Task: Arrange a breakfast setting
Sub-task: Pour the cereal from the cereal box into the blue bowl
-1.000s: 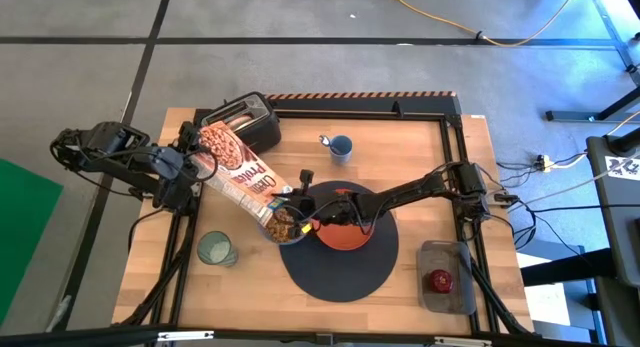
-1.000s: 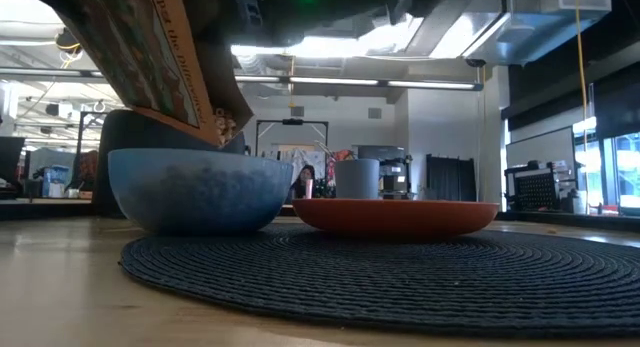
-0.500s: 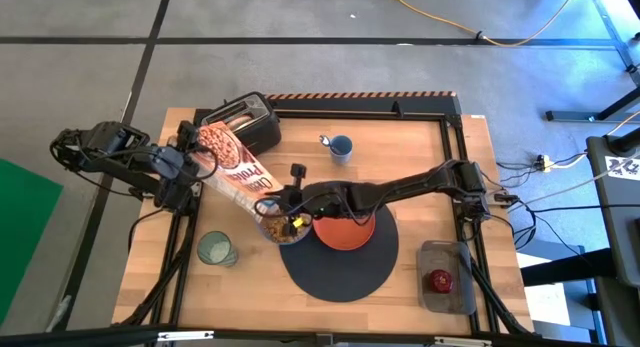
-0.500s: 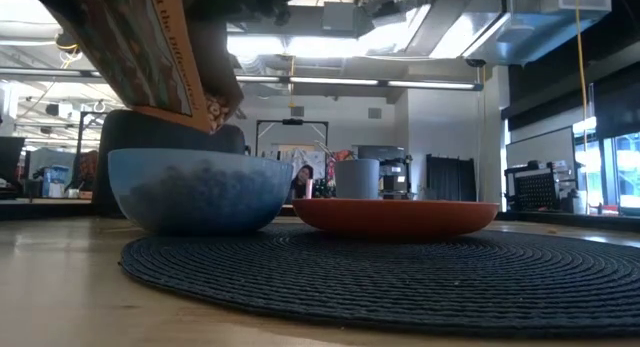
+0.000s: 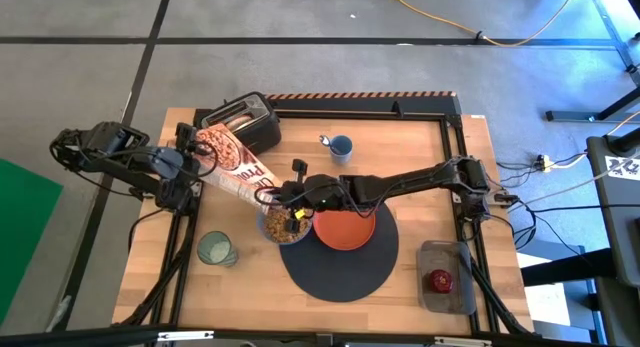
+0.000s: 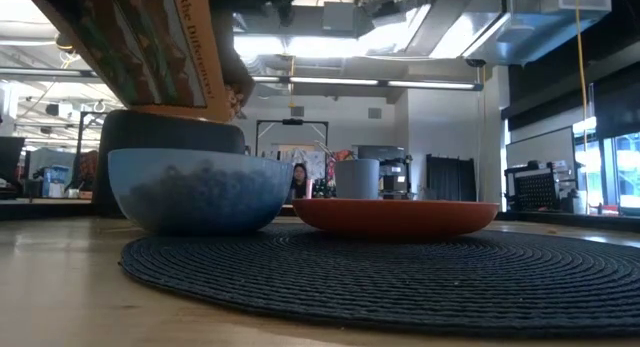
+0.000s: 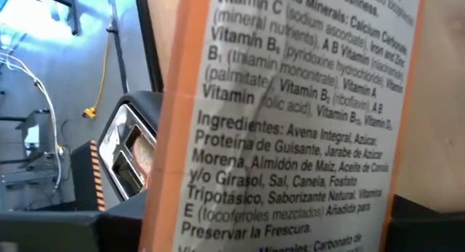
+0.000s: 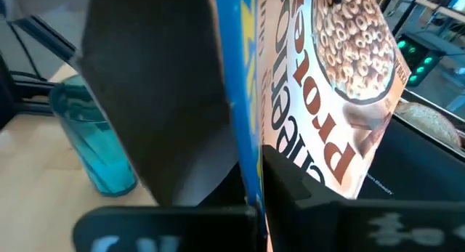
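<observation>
Scanning the high view first: the left gripper [image 5: 188, 157] was seen clamped on the base end of the cereal box [image 5: 232, 167], which was held slanted with its mouth above the blue bowl [image 5: 285, 227]. The right gripper [image 5: 275, 193] was found at that mouth, having been raised slightly within the last second. Cereal was visible in the bowl. Bowl and plate were noted side by side on the dark mat [image 5: 340, 269]. The green cup [image 5: 216, 249] stood off the mat to its left, and the apple [image 5: 440, 280] lay well apart at the near right.

Low view: the box [image 6: 140, 47] was recorded higher and flatter than a second earlier, its mouth raised clear of the bowl [image 6: 195, 192]. No cereal was seen falling. The plate [image 6: 395, 215] was bare.

Left wrist view: the frame was filled by the box's ingredient panel [image 7: 290, 121]. The toaster [image 7: 131, 154] was seen beyond.

Right wrist view: the fingers were closed on the blue edge of the box [image 8: 247, 136]. The cup [image 8: 94, 147] was seen behind.

Judgement: pouring was taken as finished, and the box was probably being steadied for removal. Cup, apple and toast were still to be placed.
</observation>
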You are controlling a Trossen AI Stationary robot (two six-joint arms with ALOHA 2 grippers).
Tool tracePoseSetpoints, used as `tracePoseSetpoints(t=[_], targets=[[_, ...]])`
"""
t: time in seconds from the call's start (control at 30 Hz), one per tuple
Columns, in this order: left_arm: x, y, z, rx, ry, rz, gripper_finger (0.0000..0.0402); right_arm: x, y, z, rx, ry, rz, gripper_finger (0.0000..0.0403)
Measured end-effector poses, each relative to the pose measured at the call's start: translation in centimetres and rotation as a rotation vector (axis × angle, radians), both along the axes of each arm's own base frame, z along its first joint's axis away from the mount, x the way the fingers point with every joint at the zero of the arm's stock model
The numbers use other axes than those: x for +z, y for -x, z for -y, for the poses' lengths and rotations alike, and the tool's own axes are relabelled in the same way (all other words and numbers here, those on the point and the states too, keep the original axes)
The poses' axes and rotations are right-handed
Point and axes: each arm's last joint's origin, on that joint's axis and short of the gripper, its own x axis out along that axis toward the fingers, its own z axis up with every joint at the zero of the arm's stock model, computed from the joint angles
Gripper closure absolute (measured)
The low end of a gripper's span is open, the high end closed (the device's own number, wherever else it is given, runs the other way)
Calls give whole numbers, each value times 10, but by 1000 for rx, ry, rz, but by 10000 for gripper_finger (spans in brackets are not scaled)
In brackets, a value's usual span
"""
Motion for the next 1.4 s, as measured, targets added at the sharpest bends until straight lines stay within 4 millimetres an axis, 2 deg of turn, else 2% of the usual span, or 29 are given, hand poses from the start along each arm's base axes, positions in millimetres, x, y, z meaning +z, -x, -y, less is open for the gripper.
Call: tracePoseSetpoints(t=[0.23, 0.57, 0.7, 0.83, 1.07, 1.27, 1.4], targets=[[0, 0, 0, 14, -2, 10, 170, 29, 13, 6, 5, -26, 60, 403], [0, 0, 0, 39, 13, 14, 170, 37, 13, 7, 21, -101, 63, 403], [0, 0, 0, 74, 35, 30, 170, 61, 14, 7, 23, -97, 66, 403], [-3, 0, 2, 106, 137, 14, 170, 84, 17, 13, 57, -97, 47, 403], [2, -7, 4, 156, 221, 135, 170, 120, 26, 41, 109, -172, 36, 403], [16, -23, 7, 152, 253, 356, 170, 141, 36, 75, 144, -256, 23, 403], [26, -35, 9, 165, 273, 503, 170, 158, 51, 96, 168, -301, -25, 403]])
